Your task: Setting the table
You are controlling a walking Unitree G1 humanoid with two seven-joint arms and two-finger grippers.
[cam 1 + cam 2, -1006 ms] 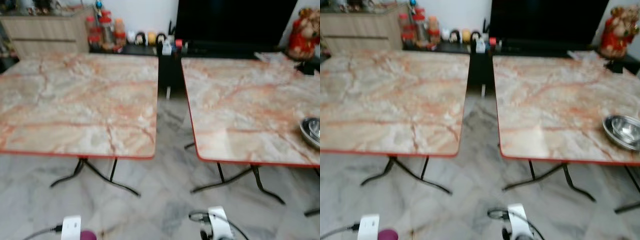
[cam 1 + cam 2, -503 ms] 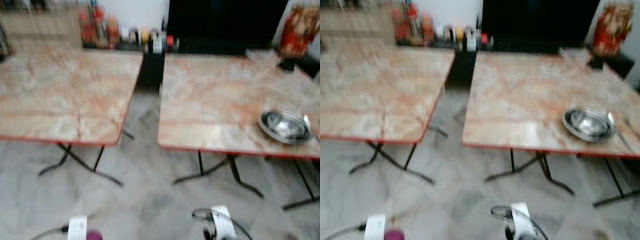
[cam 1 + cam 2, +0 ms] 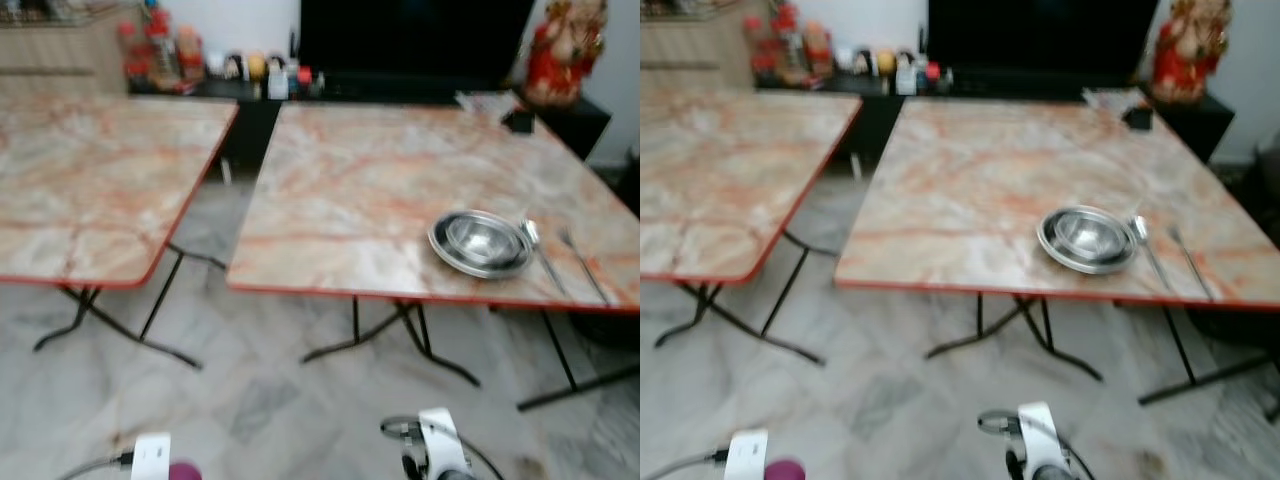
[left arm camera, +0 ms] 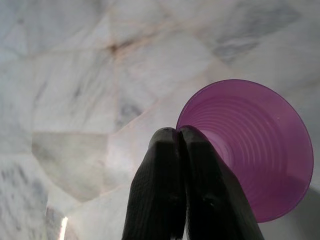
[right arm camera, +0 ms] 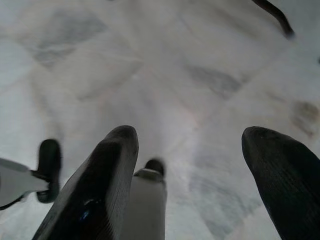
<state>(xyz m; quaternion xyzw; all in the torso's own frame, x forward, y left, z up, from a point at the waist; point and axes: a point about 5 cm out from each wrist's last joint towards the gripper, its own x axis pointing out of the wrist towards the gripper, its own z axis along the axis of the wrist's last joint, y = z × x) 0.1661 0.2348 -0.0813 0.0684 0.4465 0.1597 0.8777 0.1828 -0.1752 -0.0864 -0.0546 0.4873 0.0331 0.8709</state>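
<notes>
Two marble-top tables (image 3: pixel 380 180) ahead over pale floor (image 4: pixel 75 75). Right one carries a steel bowl (image 3: pixel 480 243), spoon (image 3: pixel 540 255) just beside it, fork (image 3: pixel 583 265) further out. Left gripper (image 4: pixel 178 132) fingers pressed together, pinching the purple cup (image 4: pixel 255 150) rim. Right gripper (image 5: pixel 187 137) fingers spread wide, floor beyond them.

Two marble-patterned tables (image 3: pixel 380 190) stood side by side; on the right one's near right sat a steel bowl (image 3: pixel 481 243) beside cutlery (image 3: pixel 545 262).
</notes>
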